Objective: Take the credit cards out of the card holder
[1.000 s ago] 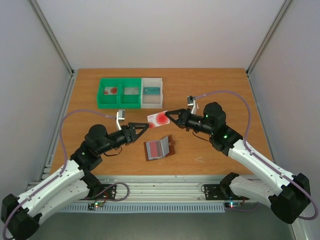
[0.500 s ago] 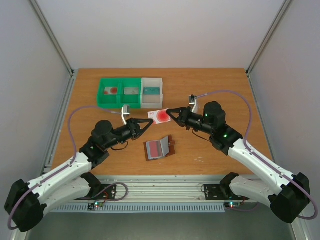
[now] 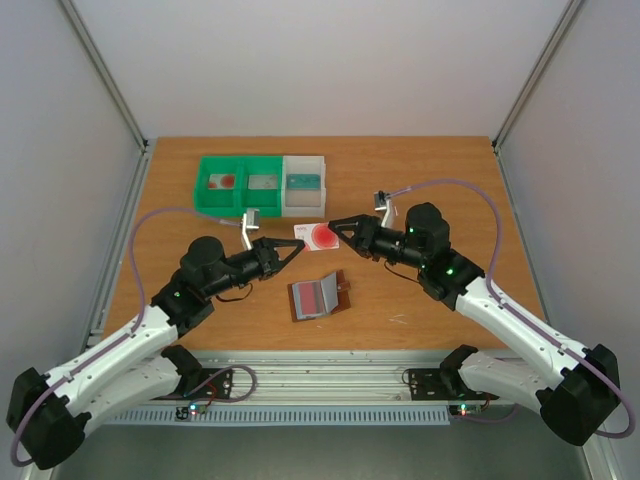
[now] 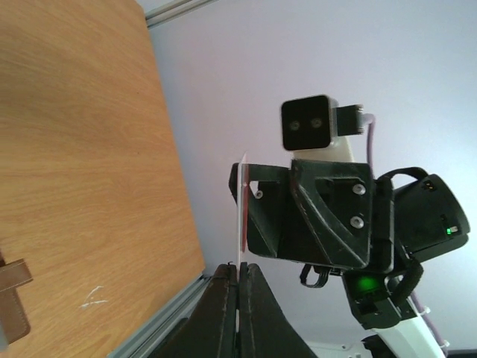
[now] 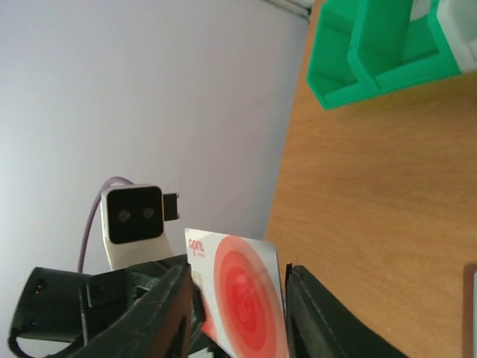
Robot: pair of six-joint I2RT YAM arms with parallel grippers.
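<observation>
Left claw (image 3: 300, 244) newly on card (image 3: 319, 235), apparently

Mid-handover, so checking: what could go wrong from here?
The left claw pinches only one edge of the white plastic card with the red disc, held above the wooden table; it could pivot or slip. The right claw flanks it closely and could snag it when withdrawing.

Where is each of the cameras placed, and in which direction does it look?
Top external: above and behind the bases, looking down on the table; left arm and right arm show.
Left wrist: on the left arm, looking past the left fingers at the right arm's camera.
Right wrist: on the right arm, looking past the right fingers at the left arm's camera.
Shared: all see the credit card.
</observation>
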